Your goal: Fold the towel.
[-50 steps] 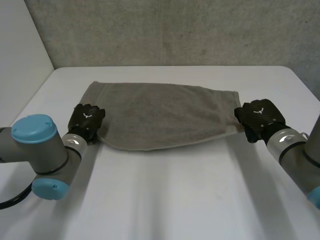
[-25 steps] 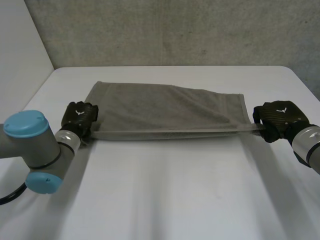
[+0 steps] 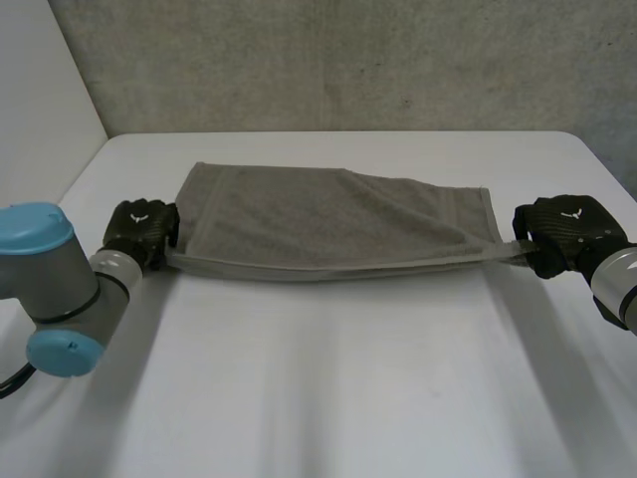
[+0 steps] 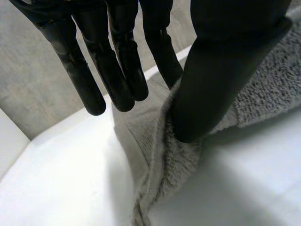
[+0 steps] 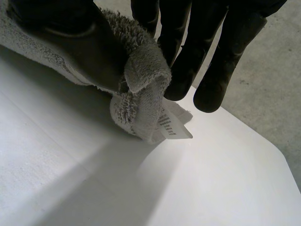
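Note:
A grey towel (image 3: 328,224) lies across the far half of the white table (image 3: 328,388), its near edge pulled into a tight line between my two hands. My left hand (image 3: 139,231) is at the towel's near left corner. In the left wrist view its thumb (image 4: 221,70) presses the bunched towel (image 4: 174,165) against one finger while the other fingers hang straight. My right hand (image 3: 567,231) is at the near right corner. In the right wrist view that hand (image 5: 207,47) pinches the rolled towel corner (image 5: 141,80), and a small white label (image 5: 171,126) sticks out below it.
A grey wall runs behind the table's far edge (image 3: 338,133). A pale wall stands to the left (image 3: 40,100). The table's right corner (image 3: 582,144) is rounded. Bare tabletop stretches in front of the towel.
Both hands have moved apart, the left further left and the right further right. The towel's near edge, which sagged in a curve, is now drawn taut between them.

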